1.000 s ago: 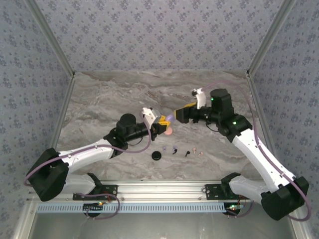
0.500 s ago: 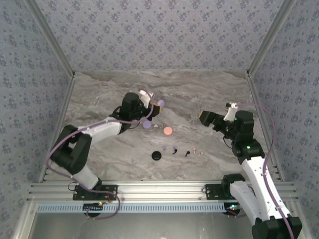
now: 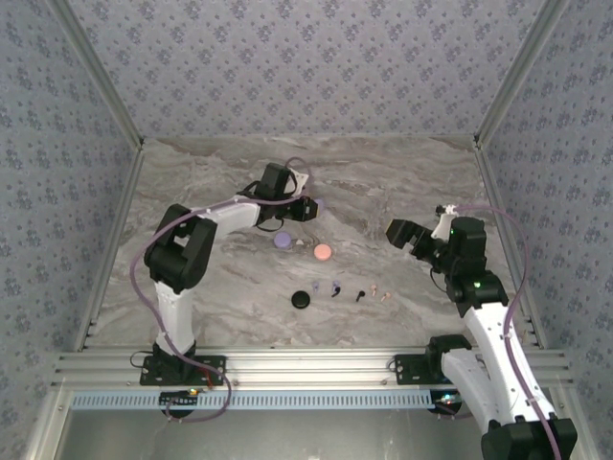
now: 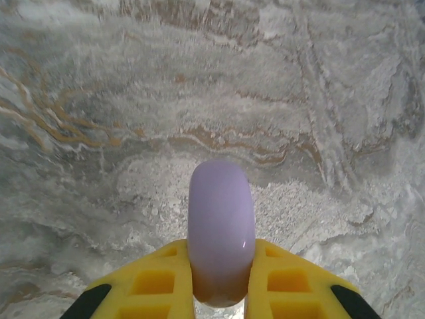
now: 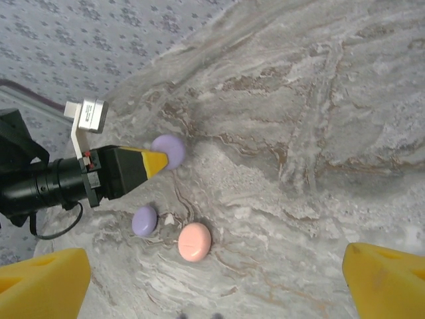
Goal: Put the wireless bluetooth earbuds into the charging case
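Your wide-open right gripper sat nearer the tiny stemmed earbuds, lower-left of it, while your left gripper clamped a smooth round lilac disc.

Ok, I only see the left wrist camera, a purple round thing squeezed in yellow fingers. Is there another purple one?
Observer: Yes. Besides the lilac disc in the left tool, a second lilac disc lies on the table near a pink disc.
Operator: Where are the tiny earbuds?
Observer: The earbuds lie in a short row closer to the table's near edge, just right of a black disc.
Operator: What's the other arm doing?
Observer: The right tool is wide open and empty, off to the right of the discs.
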